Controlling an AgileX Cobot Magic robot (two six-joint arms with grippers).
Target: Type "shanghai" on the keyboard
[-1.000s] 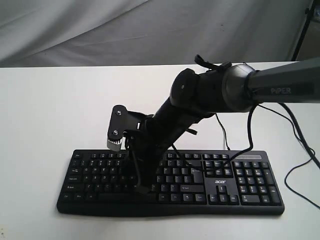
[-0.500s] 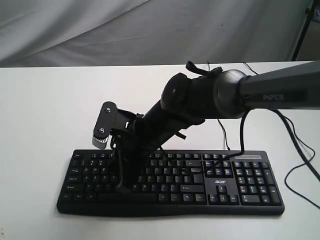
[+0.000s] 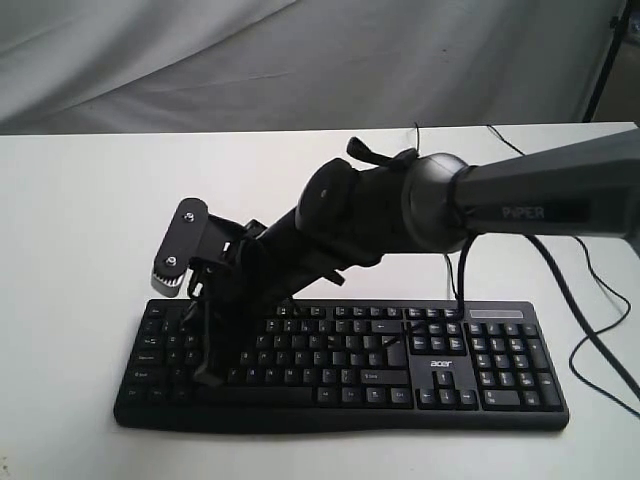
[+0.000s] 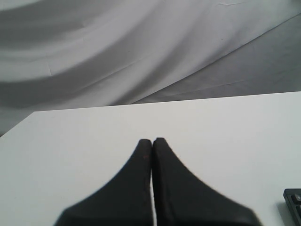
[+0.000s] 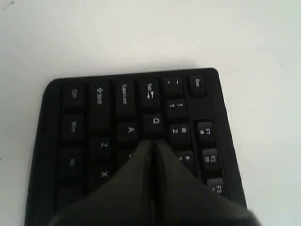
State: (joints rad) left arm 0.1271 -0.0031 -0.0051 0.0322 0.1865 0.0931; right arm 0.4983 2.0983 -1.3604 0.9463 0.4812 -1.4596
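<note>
The black keyboard (image 3: 420, 365) with the white acer logo lies along the front of the white table. My right arm reaches across it to its left end, and my right gripper (image 3: 208, 377) points down there with its fingers shut and nothing between them. In the right wrist view the shut gripper (image 5: 154, 141) has its tips over the keyboard (image 5: 94, 117) just beside the A and Q keys; whether they touch a key I cannot tell. My left gripper (image 4: 152, 140) is shut and empty over bare table, with a keyboard corner (image 4: 294, 202) at the frame's edge.
Thin black cables (image 3: 600, 340) trail over the table to the right of the keyboard. A grey cloth backdrop (image 3: 300, 60) hangs behind the table. A dark stand leg (image 3: 605, 60) rises at the far right.
My right arm has swung left along the keyboard, carrying the shut gripper from the middle letter keys to the left end near A and Q.
</note>
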